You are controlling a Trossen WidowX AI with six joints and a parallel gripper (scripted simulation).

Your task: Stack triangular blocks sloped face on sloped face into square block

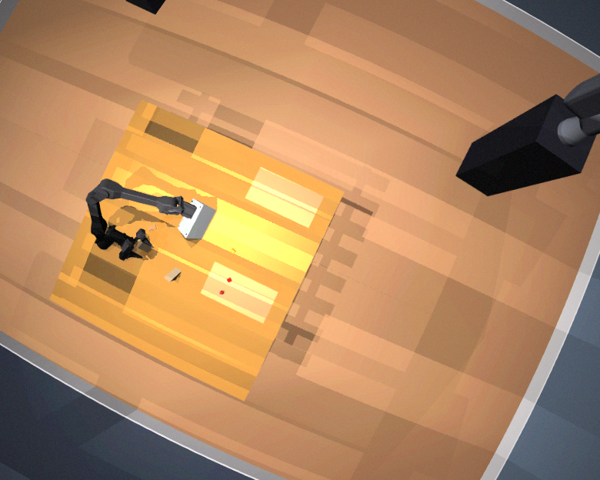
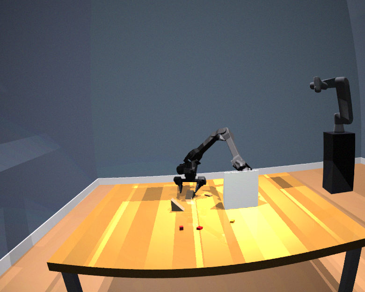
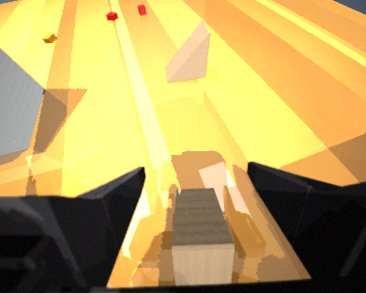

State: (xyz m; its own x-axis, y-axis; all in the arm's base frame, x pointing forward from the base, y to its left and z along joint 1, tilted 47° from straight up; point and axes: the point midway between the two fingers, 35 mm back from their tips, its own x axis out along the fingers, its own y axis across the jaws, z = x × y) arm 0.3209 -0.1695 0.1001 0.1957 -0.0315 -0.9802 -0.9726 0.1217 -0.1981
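Observation:
One triangular block (image 1: 173,275) (image 2: 177,205) (image 3: 190,58) stands on the table with its sloped face up and a dark triangular end toward the exterior camera. The other block (image 2: 189,194) (image 3: 202,221) lies between my spread fingers, with a visible gap on both sides in the wrist view. Its upper face is shaded grey-brown and its near end is pale. My gripper (image 1: 145,251) (image 2: 188,193) (image 3: 195,169) is open, pointing down around this block and holding nothing. The two blocks are apart. The underside of the block between my fingers is hidden, so its exact contact with the table cannot be told.
A white box (image 1: 197,218) (image 2: 241,189) (image 3: 16,103) stands beside my arm's base. A small pale piece (image 1: 151,228) (image 2: 208,194) lies between box and gripper. Two red pieces (image 1: 228,279) (image 2: 199,228) (image 3: 112,16) and a yellow one (image 1: 233,249) (image 2: 232,221) (image 3: 49,38) lie beyond the standing block.

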